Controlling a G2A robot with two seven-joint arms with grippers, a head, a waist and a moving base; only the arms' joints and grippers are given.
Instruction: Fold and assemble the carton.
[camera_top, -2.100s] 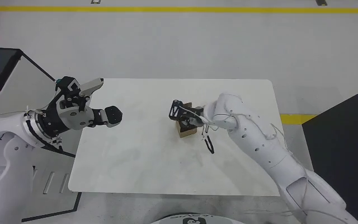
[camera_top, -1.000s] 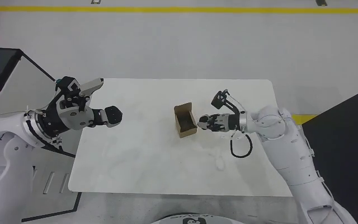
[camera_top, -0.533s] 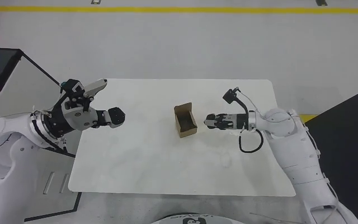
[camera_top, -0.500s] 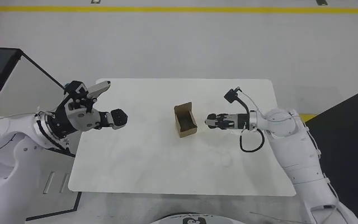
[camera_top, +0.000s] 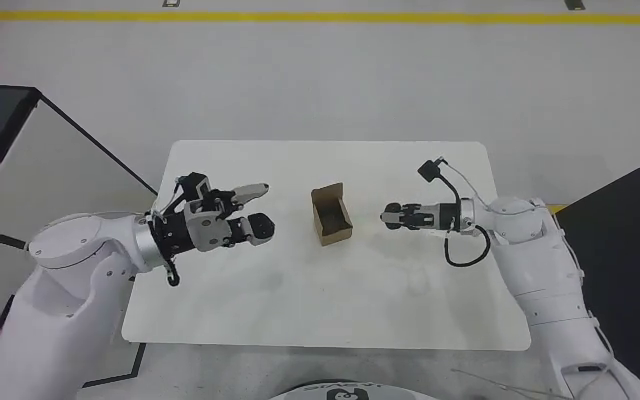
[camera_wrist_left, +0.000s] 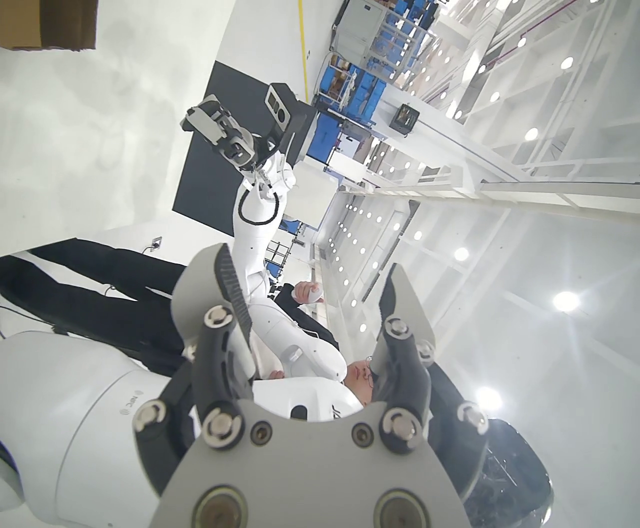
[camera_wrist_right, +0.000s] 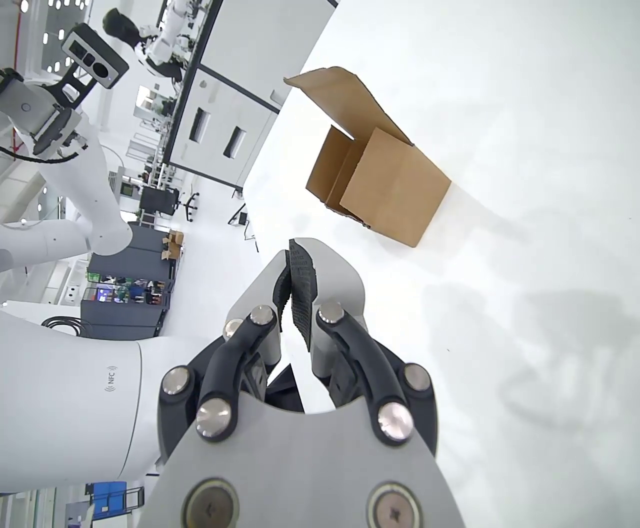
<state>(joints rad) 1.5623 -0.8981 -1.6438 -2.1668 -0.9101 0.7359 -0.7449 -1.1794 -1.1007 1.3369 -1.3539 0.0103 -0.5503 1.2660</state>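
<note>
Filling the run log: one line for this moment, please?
carton: upright, flap open | left gripper: open, apart | right gripper: shut, empty, apart

Open brown carton (camera_top: 331, 214), flap raised

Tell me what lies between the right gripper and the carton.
Only bare table, shown in the top view: the right gripper and the carton stand apart with nothing between.

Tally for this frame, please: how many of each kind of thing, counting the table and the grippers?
carton: 1
table: 1
grippers: 2, left gripper and right gripper
Total: 4
</note>
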